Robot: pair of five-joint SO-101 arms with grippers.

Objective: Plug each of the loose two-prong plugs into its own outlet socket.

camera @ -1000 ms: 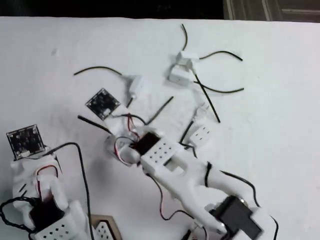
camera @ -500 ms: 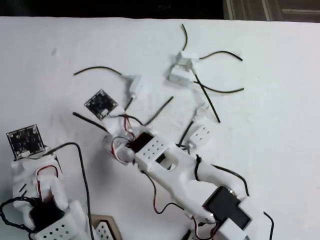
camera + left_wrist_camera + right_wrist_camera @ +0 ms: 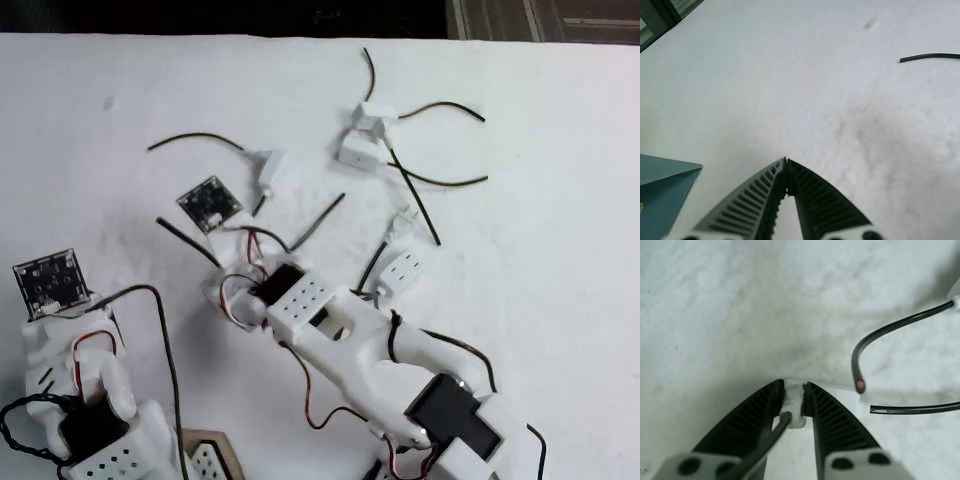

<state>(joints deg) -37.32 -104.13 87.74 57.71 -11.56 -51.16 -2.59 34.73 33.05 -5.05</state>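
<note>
The right gripper has its fingers closed almost fully on a small white plug, at the lower centre of the right wrist view. Only the width of the plug keeps them apart. The black cord of this plug runs back between the fingers toward the camera. I cannot tell which way the prongs point.

The left gripper is at the lower middle of the left wrist view. Its fingers are pressed together with nothing between them, over bare tabletop.

In the high view, a white socket block with rows of holes lies a little to the right of the centre. More white plug and socket pieces lie with their cords at the upper centre.

The plug looks very light and made of hard, smooth plastic, so I think it can slip or turn between the fingers. The best hold is probably on the two flat sides of its body, with the prongs left free in front, and not on the cord. The cord is thin but seems springy. It may twist such a light plug out of line, or pull on it. The socket block also looks light. It will likely slide on the tabletop when the plug is pushed in, unless something holds it.
</note>
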